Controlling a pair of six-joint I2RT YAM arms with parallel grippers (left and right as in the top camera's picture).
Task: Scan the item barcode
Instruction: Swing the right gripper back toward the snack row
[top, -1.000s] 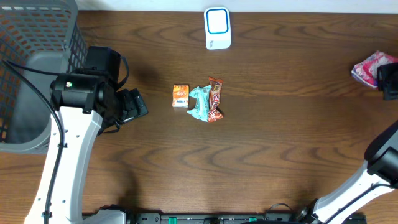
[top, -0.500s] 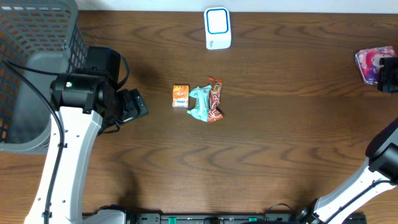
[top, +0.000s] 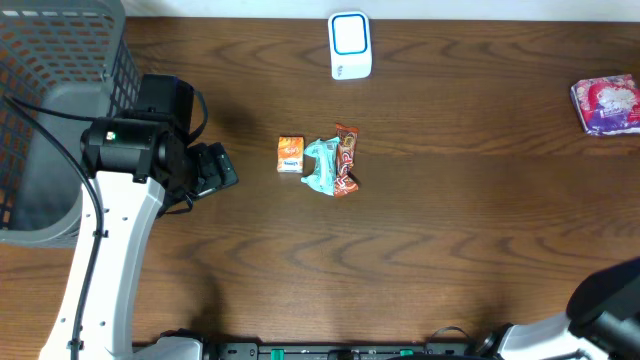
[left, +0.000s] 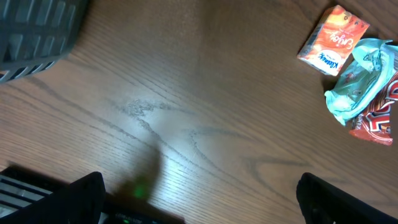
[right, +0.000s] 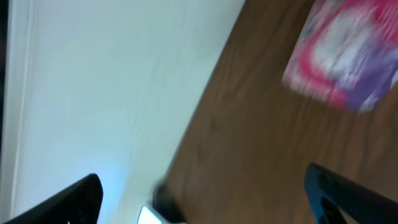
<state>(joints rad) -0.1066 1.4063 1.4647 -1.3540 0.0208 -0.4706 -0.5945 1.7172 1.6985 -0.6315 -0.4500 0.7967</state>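
A pink and purple packet (top: 606, 105) lies flat near the table's far right edge; it also shows blurred in the right wrist view (right: 345, 56). My right gripper (right: 202, 194) is open, with nothing between its fingers and back from the packet; it is outside the overhead view. The white scanner with a blue window (top: 350, 45) stands at the back centre. An orange packet (top: 290, 155), a teal wrapper (top: 322, 166) and a red-orange bar (top: 346, 160) lie together mid-table. My left gripper (top: 222, 170) is open and empty to their left, and the left wrist view shows the orange packet (left: 333, 40).
A grey mesh basket (top: 60, 60) fills the back left corner, right beside the left arm. The right arm's lower link (top: 610, 300) shows at the front right corner. Pale floor lies past the table edge in the right wrist view.
My right gripper opened, let go of the pink packet and drew back out of the overhead view. The packet now lies flat on the table. The left arm has not moved.
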